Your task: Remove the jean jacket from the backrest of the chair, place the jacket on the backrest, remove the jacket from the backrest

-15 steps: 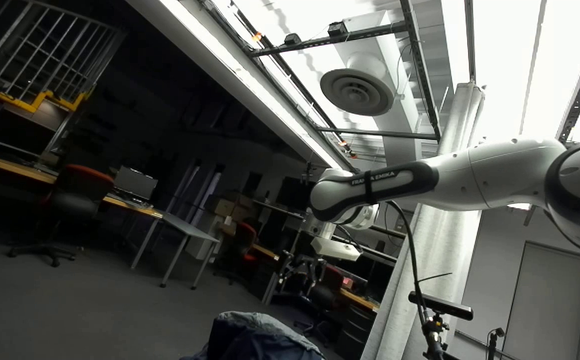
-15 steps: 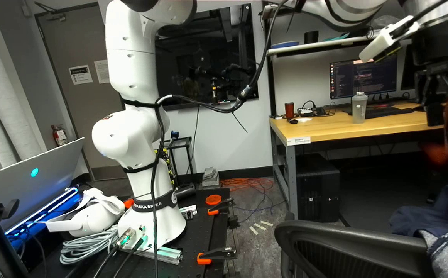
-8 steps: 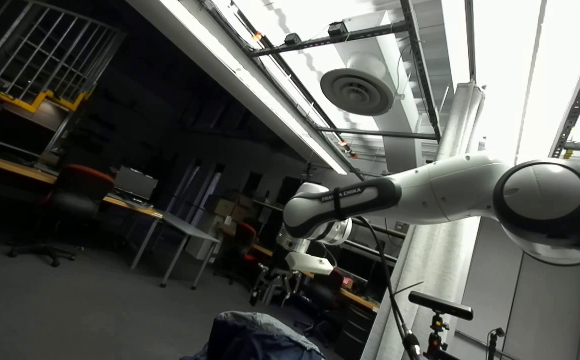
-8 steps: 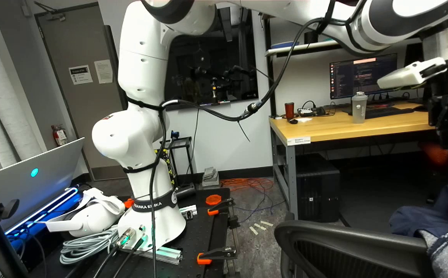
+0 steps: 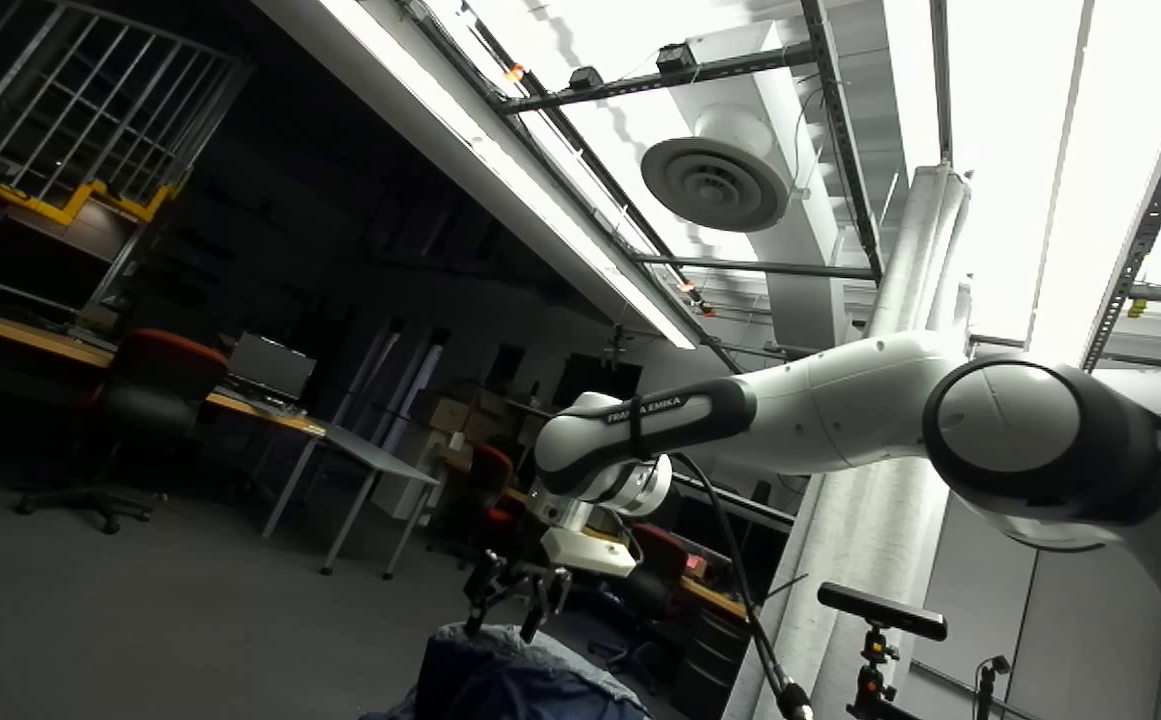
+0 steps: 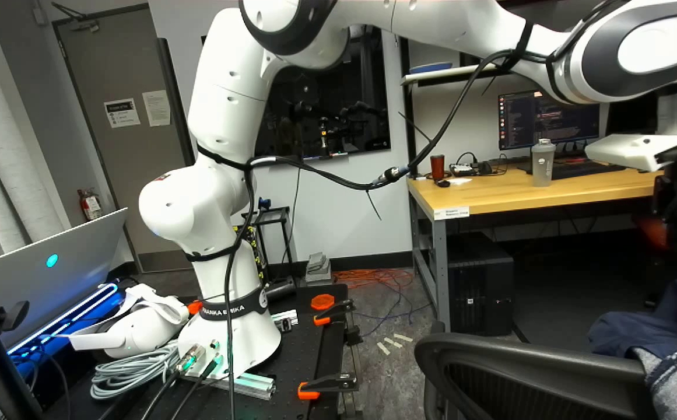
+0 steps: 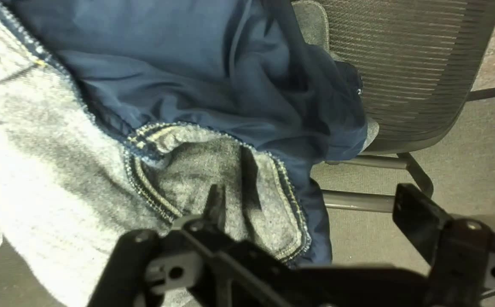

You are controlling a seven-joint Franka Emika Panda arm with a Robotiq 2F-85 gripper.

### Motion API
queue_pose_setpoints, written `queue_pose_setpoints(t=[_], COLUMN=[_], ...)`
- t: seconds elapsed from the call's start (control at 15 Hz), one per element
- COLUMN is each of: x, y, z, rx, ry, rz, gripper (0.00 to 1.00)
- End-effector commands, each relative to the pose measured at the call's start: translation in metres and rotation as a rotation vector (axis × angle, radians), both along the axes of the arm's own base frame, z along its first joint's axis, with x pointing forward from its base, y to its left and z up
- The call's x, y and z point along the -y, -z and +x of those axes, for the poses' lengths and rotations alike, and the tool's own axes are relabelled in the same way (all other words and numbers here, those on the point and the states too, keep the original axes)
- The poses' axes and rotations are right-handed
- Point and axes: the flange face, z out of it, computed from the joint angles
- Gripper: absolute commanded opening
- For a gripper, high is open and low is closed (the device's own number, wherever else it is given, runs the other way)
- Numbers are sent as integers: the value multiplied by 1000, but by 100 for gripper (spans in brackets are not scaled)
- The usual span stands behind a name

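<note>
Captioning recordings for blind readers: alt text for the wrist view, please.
A rumpled blue and grey jacket dominates left and centre. Open jaws span the bottom, any contact unclear; chair mesh shows upper right, floor below it.

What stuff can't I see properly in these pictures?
The big dark-blue and grey denim jacket: in an exterior view, the bottom edge cuts it off.
The rounded, dark-grey backrest: in an exterior view, the jacket hides part of it, and the bottom edge cuts it off.
The words on the white, black-topped paper sign: too small in an exterior view.
Whether the black, two-fingered gripper touches the jacket: the wrist view shows no depth.
</note>
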Motion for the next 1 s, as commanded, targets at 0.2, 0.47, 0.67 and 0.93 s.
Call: queue_pose_setpoints(t=[0.2,0.47,0.67,0.93], x=[-4,-7,-5,7], y=[26,34,33,25], z=[10,10,10,9], rx=[-29,-45,-39,-23], ry=[-32,-39,-25,26], rz=[-8,-16,-19,-8], gripper=[100,100,65,35])
